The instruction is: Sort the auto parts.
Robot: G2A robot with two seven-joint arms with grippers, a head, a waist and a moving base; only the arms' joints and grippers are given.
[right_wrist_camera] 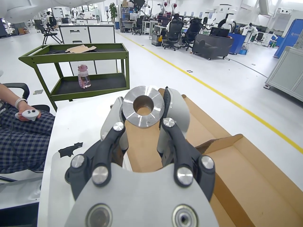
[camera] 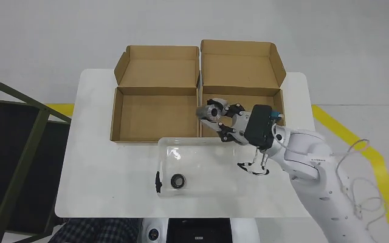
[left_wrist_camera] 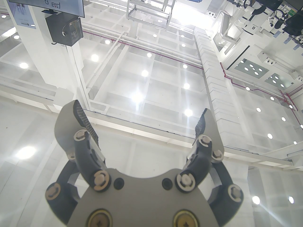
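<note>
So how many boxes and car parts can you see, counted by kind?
Cardboard boxes: 2
Clear tub: 1
Silver metal ring, held in the right pincer: 1
Black ring: 1
Small black piece: 1
Total: 6

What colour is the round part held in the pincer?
The round part is shiny silver metal; the right wrist view shows it best.
</note>
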